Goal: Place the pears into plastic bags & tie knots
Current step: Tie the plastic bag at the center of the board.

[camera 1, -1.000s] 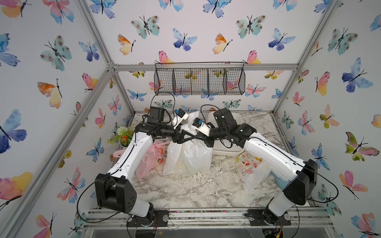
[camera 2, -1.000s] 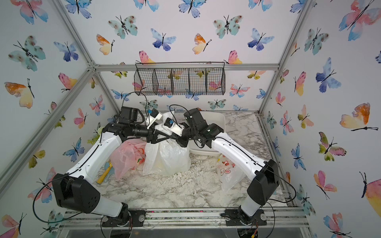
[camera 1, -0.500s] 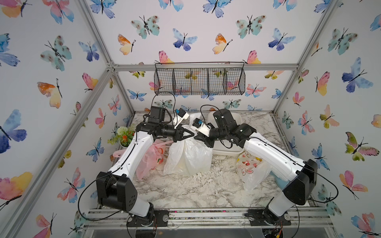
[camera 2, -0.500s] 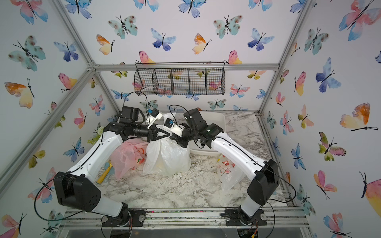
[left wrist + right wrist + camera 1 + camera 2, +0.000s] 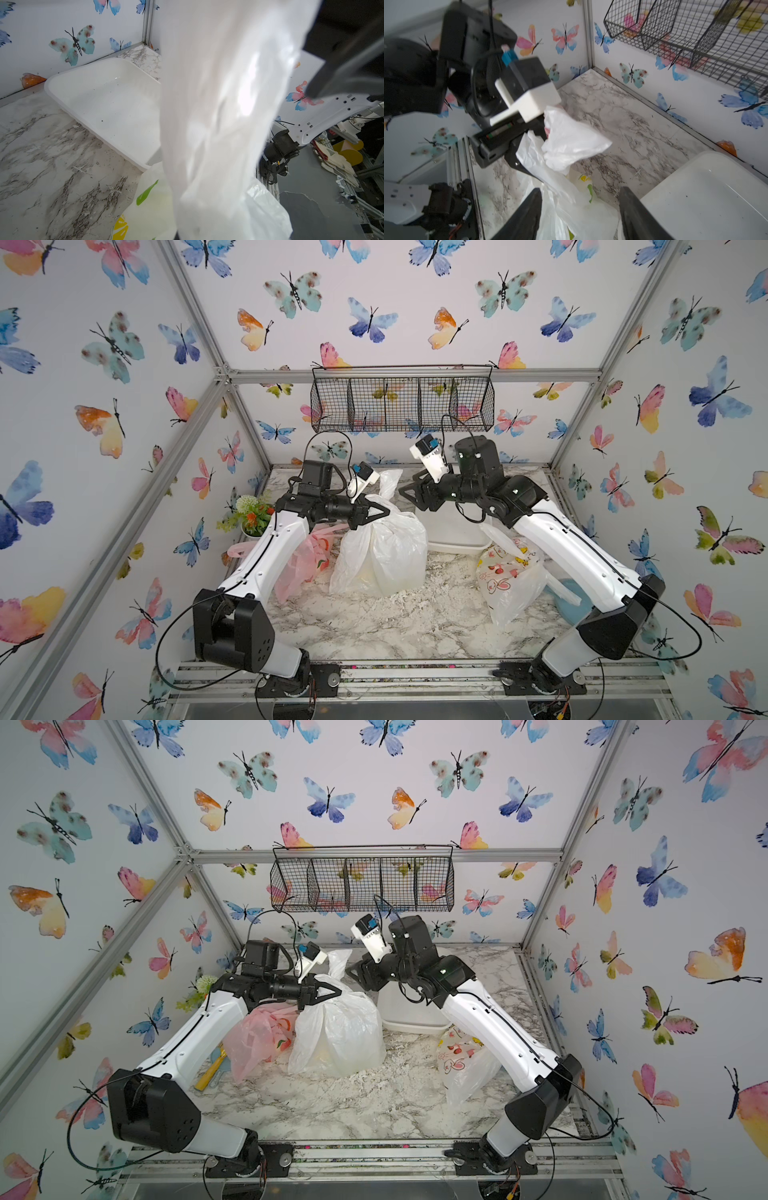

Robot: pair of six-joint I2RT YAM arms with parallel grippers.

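In both top views the lemon-print bag (image 5: 382, 556) stands bulging on the marble table (image 5: 395, 626). It is thin, translucent white, with a yellowish tint low inside, and sits between the pink bag (image 5: 303, 560) and the white tray (image 5: 455, 531). The left gripper (image 5: 385, 512) is pinched tight on its gathered neck. The right gripper (image 5: 404, 492) hangs raised beside it, not touching.

Left wrist view: a blurred white strip of the bag fills the middle, with a green leaf and yellow lemon printed lower down.

Right wrist view: the right jaws gape wide, gripping nothing, with crumpled bag plastic below them.
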